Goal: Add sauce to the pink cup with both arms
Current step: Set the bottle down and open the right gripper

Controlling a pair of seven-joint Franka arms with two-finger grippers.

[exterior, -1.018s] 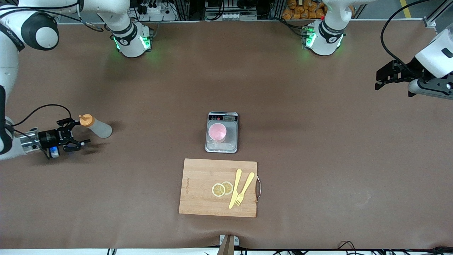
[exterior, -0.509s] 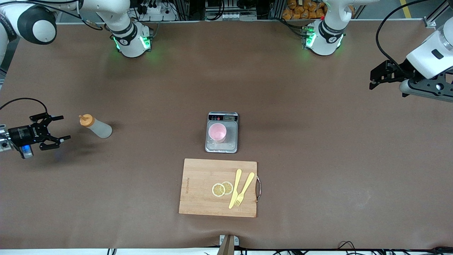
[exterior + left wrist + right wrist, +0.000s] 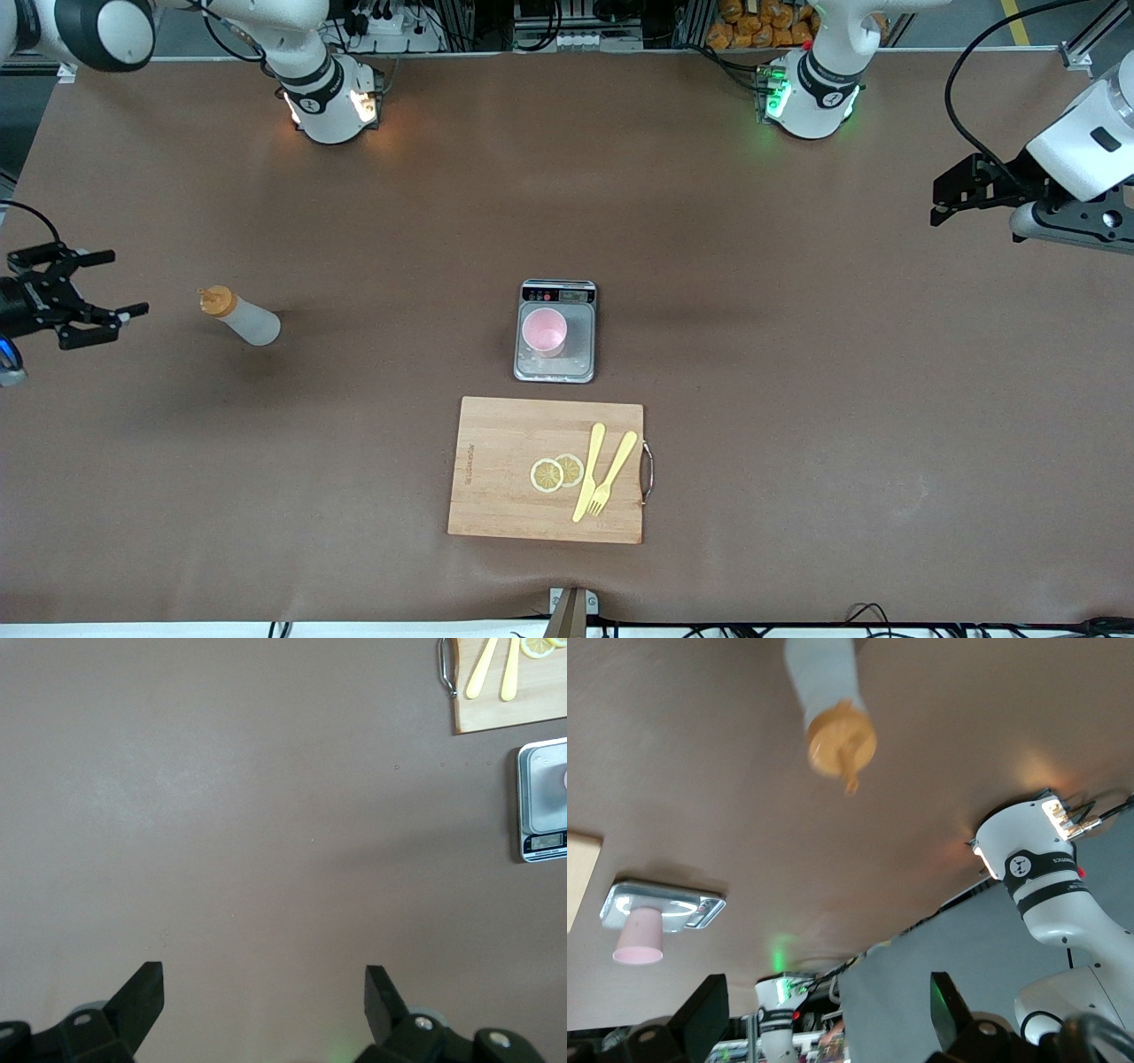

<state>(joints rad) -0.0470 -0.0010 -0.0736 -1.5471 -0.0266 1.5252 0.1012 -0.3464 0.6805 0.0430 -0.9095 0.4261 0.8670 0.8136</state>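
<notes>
The sauce bottle [image 3: 241,320], translucent grey-white with an orange cap, rests on the brown table toward the right arm's end, its cap pointing at that end. It also shows in the right wrist view [image 3: 827,691]. My right gripper [image 3: 124,283] is open and empty, a clear gap from the cap, near the table's edge; its jaws stand wide in the right wrist view [image 3: 824,1005]. The pink cup [image 3: 543,330] stands on the grey scale [image 3: 576,354] mid-table and shows in the right wrist view [image 3: 638,935]. My left gripper [image 3: 937,202] is open and empty, waiting over the left arm's end [image 3: 263,988].
A wooden cutting board [image 3: 496,496] lies nearer the front camera than the scale. It carries two lemon slices [image 3: 556,472], a yellow fork [image 3: 611,474] and a yellow knife [image 3: 588,471]. The board [image 3: 523,700] and scale [image 3: 542,802] show in the left wrist view.
My right gripper has drawn back from beside the bottle's cap toward the right arm's end of the table, still open. The bottle has stayed put. The left gripper has barely shifted.
</notes>
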